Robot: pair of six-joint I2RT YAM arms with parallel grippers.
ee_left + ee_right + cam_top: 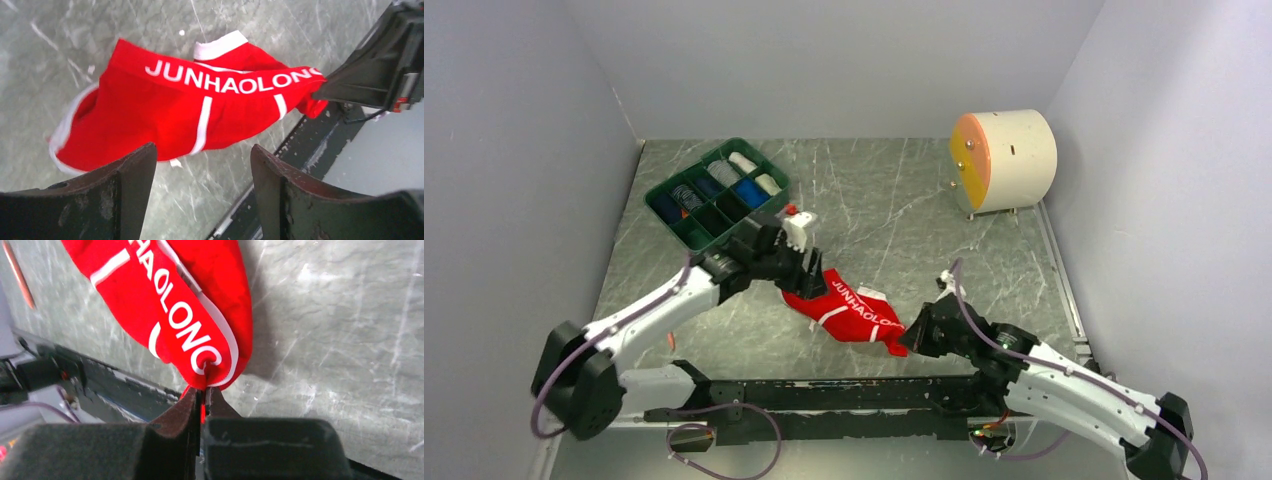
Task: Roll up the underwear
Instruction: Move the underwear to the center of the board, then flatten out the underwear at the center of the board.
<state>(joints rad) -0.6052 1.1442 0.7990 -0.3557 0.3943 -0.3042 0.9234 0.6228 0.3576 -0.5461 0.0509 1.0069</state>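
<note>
Two claws meet at one piece of red underwear on the grey marbled tabletop. The right claw is pinched tight on the end of the waistband. In its wrist view, the two dark fingers of this claw press together with a sliver of red cloth between them, just past the last white letters. From that grip the underwear stretches away toward the left claw, with the white lettering running along the band facing up and the body of the cloth crumpled below it.

The left claw stands wide and holds nothing. In its own view, bare tabletop shows in the gap of the claw. The red underwear lies just beyond the fingertips, its lower edge close to the left finger; whether they touch cannot be told. A white-edged leg opening sits at the end of the cloth nearest this claw.

Beyond the left claw, on its far left side and near it, sits a green tray split into compartments. These hold rolled bundles: a white one in a far compartment, a blue one beside it, and darker ones toward the tray's left end.

Well apart from the right claw, far beyond it and to its right, a cream drum lies on its side with an orange and yellow round face.
</note>
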